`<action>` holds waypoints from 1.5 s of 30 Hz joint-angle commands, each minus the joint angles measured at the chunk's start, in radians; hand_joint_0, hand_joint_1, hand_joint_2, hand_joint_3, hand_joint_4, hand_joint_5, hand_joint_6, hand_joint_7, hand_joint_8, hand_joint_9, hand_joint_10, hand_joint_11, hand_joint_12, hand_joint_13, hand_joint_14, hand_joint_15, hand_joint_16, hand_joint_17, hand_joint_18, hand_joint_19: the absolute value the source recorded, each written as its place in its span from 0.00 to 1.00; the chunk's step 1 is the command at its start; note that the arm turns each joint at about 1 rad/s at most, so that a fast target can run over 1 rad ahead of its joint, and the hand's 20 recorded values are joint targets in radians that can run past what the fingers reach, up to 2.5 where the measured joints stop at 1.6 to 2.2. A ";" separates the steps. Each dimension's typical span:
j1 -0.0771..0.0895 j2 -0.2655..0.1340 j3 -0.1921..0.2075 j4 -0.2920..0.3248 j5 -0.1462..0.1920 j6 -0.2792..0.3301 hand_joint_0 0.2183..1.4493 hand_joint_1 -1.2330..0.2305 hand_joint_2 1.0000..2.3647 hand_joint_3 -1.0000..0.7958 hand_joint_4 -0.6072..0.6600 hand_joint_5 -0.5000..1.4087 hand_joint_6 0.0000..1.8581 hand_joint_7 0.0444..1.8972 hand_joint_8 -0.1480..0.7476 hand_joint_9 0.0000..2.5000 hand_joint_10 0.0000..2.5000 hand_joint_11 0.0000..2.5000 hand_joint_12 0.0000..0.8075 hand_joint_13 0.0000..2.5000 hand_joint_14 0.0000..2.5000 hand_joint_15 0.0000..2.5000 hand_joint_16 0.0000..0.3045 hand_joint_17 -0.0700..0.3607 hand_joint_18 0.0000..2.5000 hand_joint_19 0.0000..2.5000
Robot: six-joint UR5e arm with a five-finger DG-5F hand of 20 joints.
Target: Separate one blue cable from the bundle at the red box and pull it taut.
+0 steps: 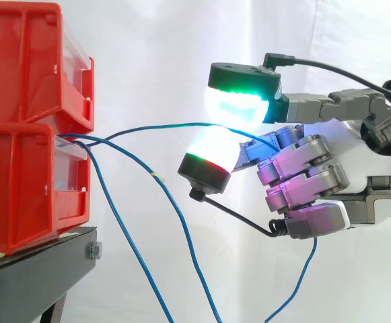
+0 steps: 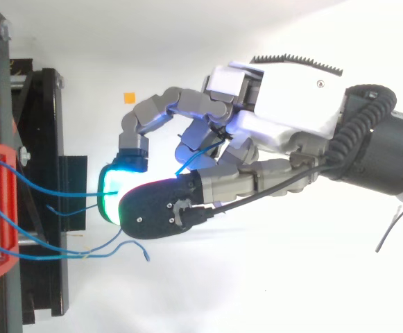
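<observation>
At the left of the side view, two red bins are stacked, the upper bin [image 1: 20, 60] on the lower bin [image 1: 27, 188], and both stand on a black stand [image 1: 40, 269] before a white curtain [image 1: 155, 54]. From the front of the lower bin comes a bundle of thin blue cables. One blue cable [image 1: 161, 126] leaves the bundle and goes to the right in a shallow arc, not fully straight, until it reaches the hand [image 1: 309, 182]. The hand comes in from the right, and its fingers [image 1: 239, 104] are closed on this cable: an upper pad with cyan and green glow and a lower pad with white glow meet, and the cable passes between them. Behind the pads the same cable goes on toward the palm, and a free end hangs down below the hand. The other cables [image 1: 156, 179] hang loose from the bin and fall down in front of the stand. In the top view the held cable [image 2: 62, 195] goes from the red bin across the stand to the green pad.
</observation>
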 commanded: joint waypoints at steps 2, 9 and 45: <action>0.001 0.000 0.000 0.000 0.008 -0.003 0.32 0.35 0.02 0.46 0.66 0.15 0.47 0.55 0.76 0.64 1.00 1.00 0.55 0.71 1.00 0.50 0.53 0.44 1.00 0.30; 0.004 0.000 0.000 0.000 0.008 -0.007 0.34 0.36 0.02 0.43 0.59 0.15 0.46 0.54 0.73 0.58 1.00 1.00 0.53 0.65 1.00 0.52 0.44 0.40 0.94 0.41; 0.007 0.000 0.000 0.000 0.005 -0.045 0.31 0.59 0.00 0.28 0.64 0.15 0.46 0.52 0.53 0.25 1.00 0.90 0.51 0.42 0.76 0.58 0.13 0.37 0.60 0.70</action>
